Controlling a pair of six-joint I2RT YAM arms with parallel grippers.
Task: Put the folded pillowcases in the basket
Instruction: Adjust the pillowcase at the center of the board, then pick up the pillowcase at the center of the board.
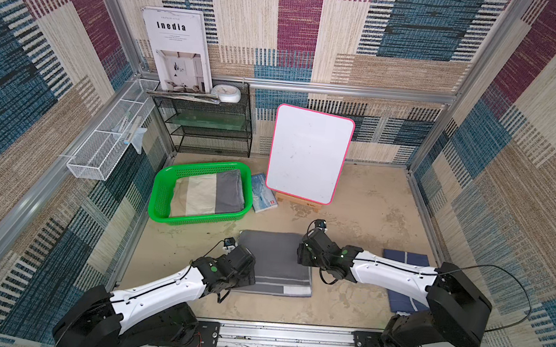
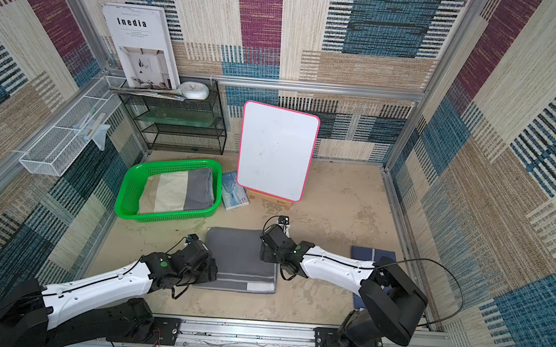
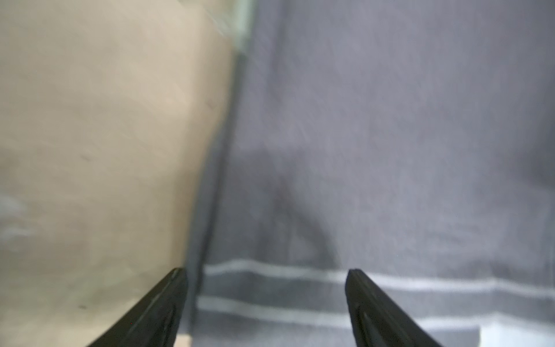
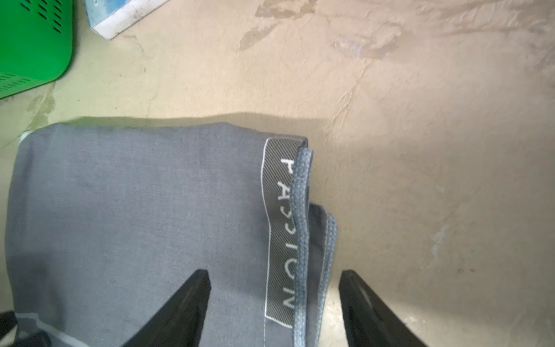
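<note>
While the folded grey pillowcase [image 1: 275,257] is laid flat on the table [image 1: 362,224], outside the green basket [image 1: 157,201] on its near side, its left edge is straddled by the left gripper [image 3: 265,272] and its right edge by the right gripper [image 4: 274,272], both jaws released.

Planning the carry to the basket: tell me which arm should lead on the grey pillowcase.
Left, probably. The left pincer, open, straddles the grey pillowcase at its edge nearer the green basket. The right pincer, also open, straddles the opposite edge, farther from the basket.
</note>
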